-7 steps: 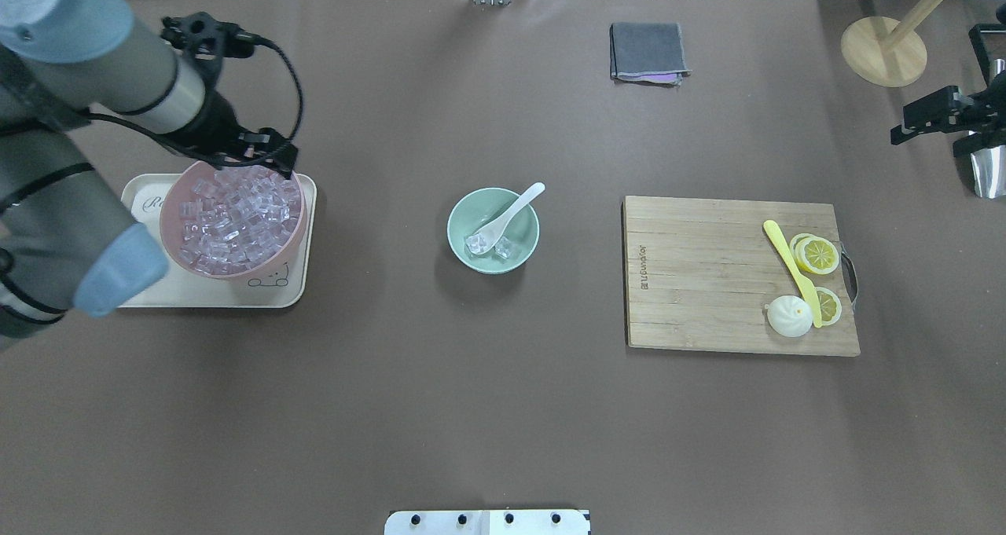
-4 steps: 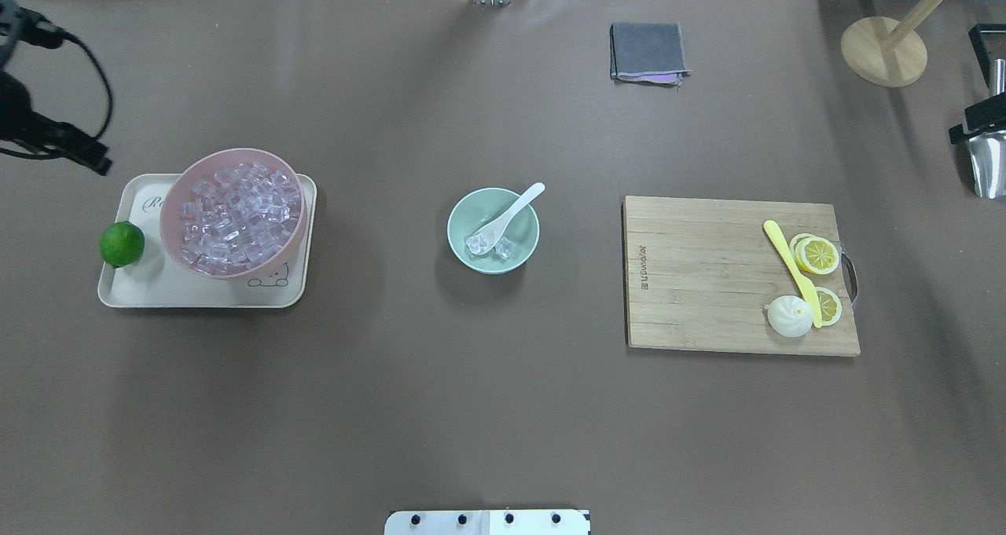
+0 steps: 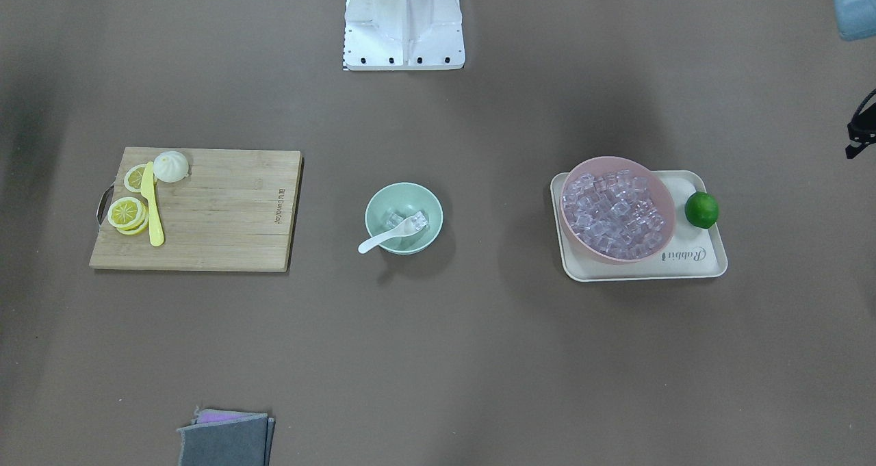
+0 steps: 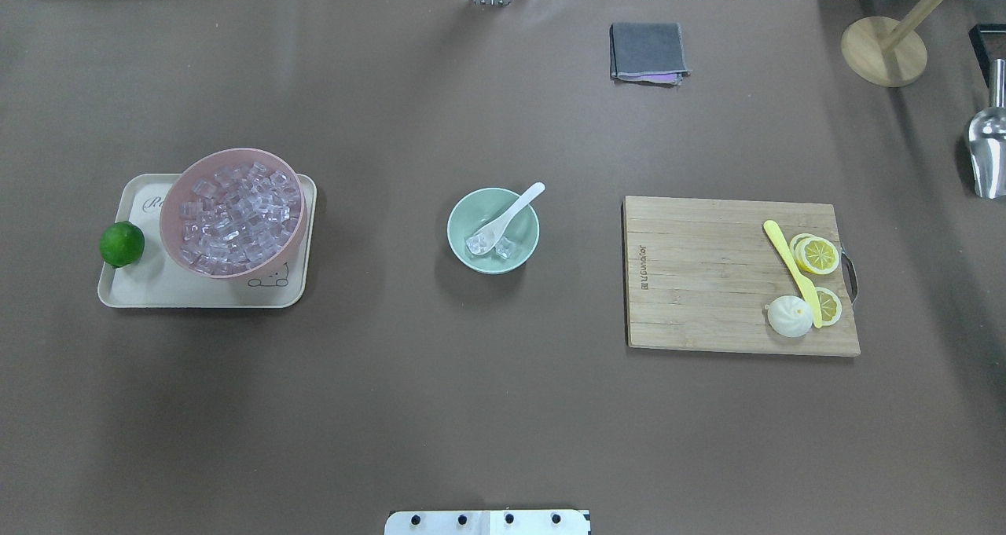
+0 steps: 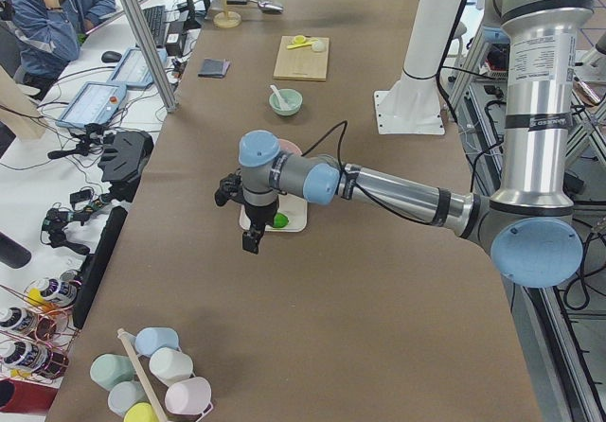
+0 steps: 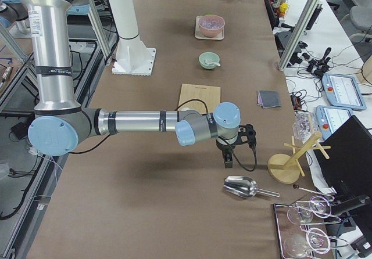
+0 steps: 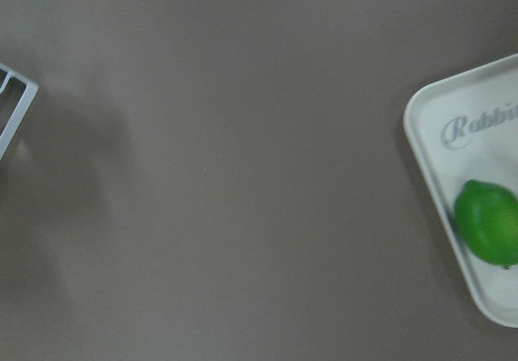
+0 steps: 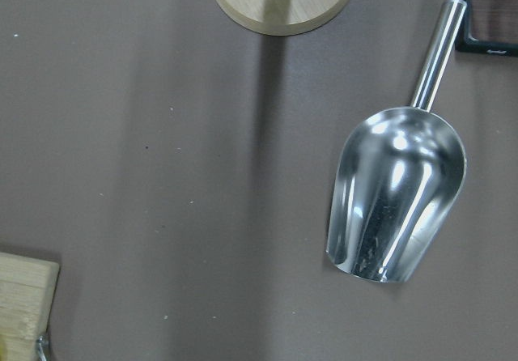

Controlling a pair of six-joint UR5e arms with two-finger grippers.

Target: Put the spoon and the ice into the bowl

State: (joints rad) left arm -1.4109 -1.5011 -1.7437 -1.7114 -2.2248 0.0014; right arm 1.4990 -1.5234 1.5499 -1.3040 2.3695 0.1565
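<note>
The mint-green bowl stands at the table's middle. The white spoon lies in it, scoop down inside, handle resting over the far right rim. Clear ice cubes lie in the bowl, one by the scoop. Bowl and spoon also show in the front view. My left gripper hangs over bare table beyond the tray's outer end. My right gripper hangs over the table near the metal scoop. Both show clearly only in side views, so I cannot tell if they are open or shut.
A pink bowl full of ice and a lime sit on a cream tray at the left. A cutting board holds lemon slices, a yellow knife and a white bun. A grey cloth, wooden stand and metal scoop lie far right.
My left arm has drawn back from over the pink bowl, leftward out of the overhead view, uncovering the lime. My right gripper has left that view at the right edge.
</note>
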